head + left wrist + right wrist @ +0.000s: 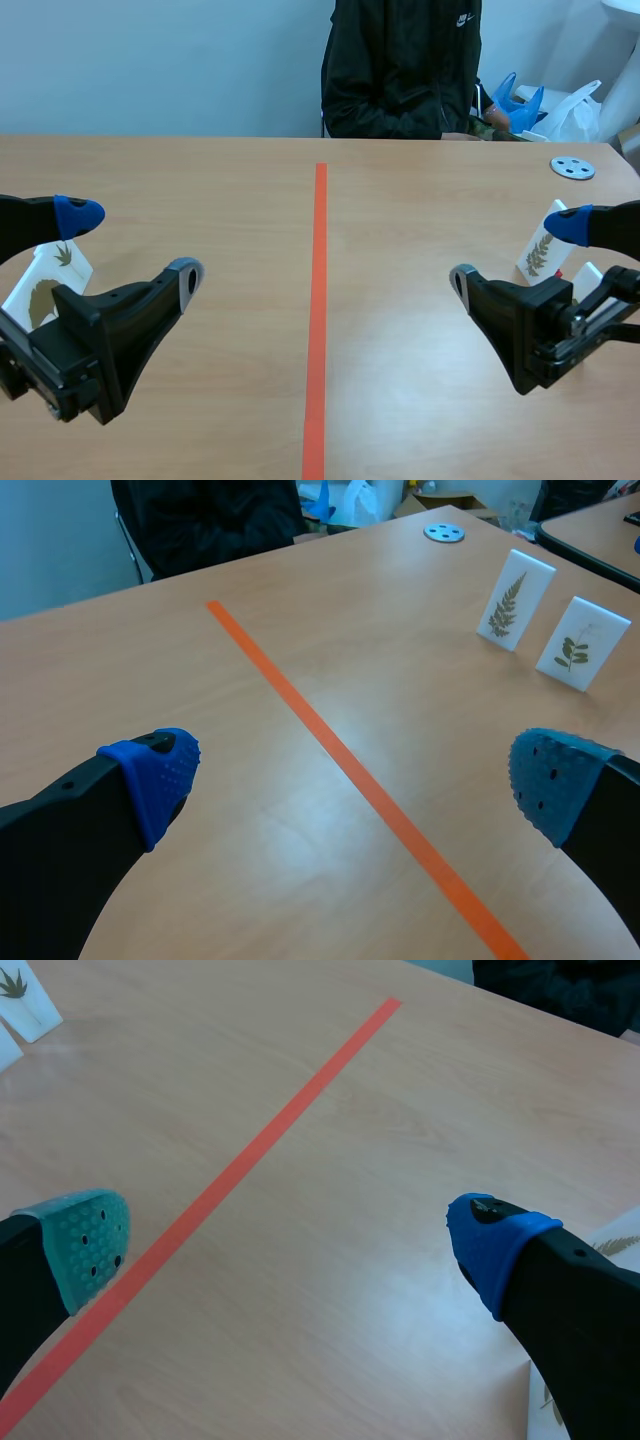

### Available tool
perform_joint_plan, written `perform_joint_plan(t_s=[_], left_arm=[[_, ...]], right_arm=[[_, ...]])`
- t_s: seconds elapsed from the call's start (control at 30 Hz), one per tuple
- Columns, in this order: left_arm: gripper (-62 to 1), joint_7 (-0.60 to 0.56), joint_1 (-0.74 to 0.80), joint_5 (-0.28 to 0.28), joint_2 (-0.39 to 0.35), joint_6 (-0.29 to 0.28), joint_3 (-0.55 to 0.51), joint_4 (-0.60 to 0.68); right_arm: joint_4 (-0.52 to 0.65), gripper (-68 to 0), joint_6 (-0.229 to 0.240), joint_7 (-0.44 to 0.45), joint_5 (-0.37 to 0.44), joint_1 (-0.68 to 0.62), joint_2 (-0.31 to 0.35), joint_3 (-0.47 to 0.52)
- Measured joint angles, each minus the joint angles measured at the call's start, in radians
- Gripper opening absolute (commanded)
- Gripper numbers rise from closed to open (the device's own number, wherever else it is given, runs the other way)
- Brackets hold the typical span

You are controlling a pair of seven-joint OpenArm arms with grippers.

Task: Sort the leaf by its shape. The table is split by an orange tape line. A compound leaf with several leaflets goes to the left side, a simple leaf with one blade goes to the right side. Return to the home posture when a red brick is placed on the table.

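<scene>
Two left leaf cards [70, 270], two right leaf cards [514, 600] (orange tape line [318, 300] between). Left fingers [150, 775], right fingers [495, 1245] spread, empty.

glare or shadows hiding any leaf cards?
Left wrist view: mild sheen on the table beside the tape, fern card and sprig card glare-free. Right wrist view: brighter sheen between the fingers, no card under it. Scene view: no strong glare.

Left end effector [130, 245] and right end effector [515, 252] hover low, jaws spread wide.
</scene>
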Motion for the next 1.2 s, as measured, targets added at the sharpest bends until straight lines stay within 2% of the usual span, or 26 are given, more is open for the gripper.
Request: perform_joint_plan(t_s=[0.17, 0.3, 0.9, 1.2], left_arm=[[1.4, 0.001, 0.0, 0.0, 0.0, -0.003, 0.0, -0.002], [1.4, 0.001, -0.002, 0.0, 0.0, -0.063, 0.0, -0.003], [1.4, 0.029, -0.002, 0.004, 0.0, -0.06, 0.034, -0.01], [1.4, 0.028, -0.002, 0.004, 0.0, -0.06, 0.034, -0.066]], right_arm=[[0.0, 0.4, 0.0, 0.0, 0.0, 0.0, 0.0, 0.0], [0.0, 0.4, 0.0, 0.008, 0.0, 0.0, 0.0, 0.0], [0.0, 0.4, 0.0, 0.007, 0.0, 0.0, 0.0, 0.0], [0.0, 0.4, 0.0, 0.007, 0.0, 0.0, 0.0, 0.0]])
